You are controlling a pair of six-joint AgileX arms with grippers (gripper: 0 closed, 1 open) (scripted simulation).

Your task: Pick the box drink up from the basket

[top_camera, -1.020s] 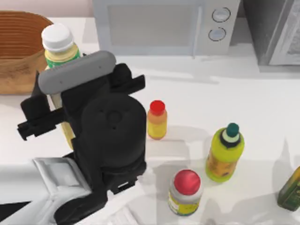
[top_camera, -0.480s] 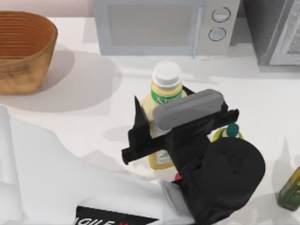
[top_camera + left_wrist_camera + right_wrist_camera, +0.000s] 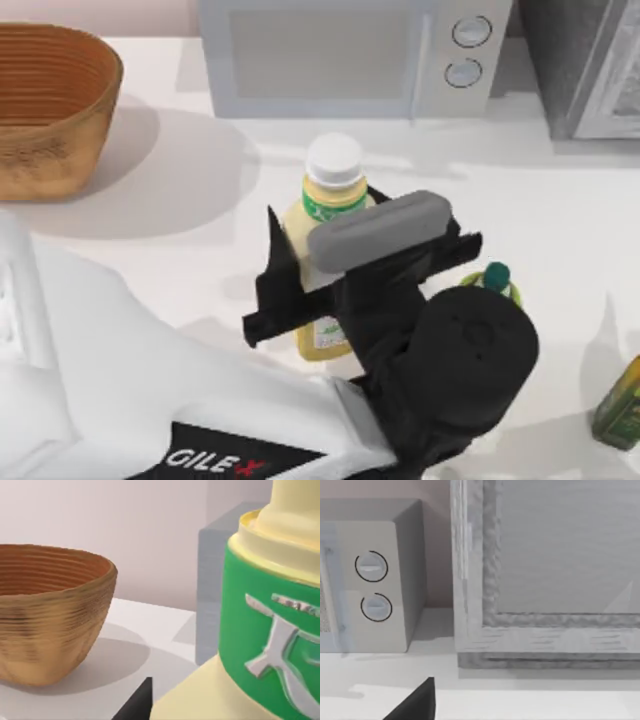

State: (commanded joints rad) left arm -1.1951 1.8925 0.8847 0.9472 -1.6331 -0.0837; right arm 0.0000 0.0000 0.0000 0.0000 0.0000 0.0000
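My left gripper is shut on the box drink, a cream-yellow carton with a white round cap and a green band. It holds the carton upright over the middle of the table, well to the right of the basket. The wicker basket stands at the back left with nothing in it. In the left wrist view the box drink is very close, with the basket behind it. Part of my right gripper shows in the right wrist view, facing mainly the grey cabinet.
A microwave stands at the back centre and a grey cabinet at the back right. A yellow-green bottle with a dark green cap peeks out just right of my left wrist. A dark green bottle sits at the right edge.
My left gripper carried the box drink from beside the basket rightward to the table's middle, then drifted slightly back left. My wrist now hides the small red-capped bottles.
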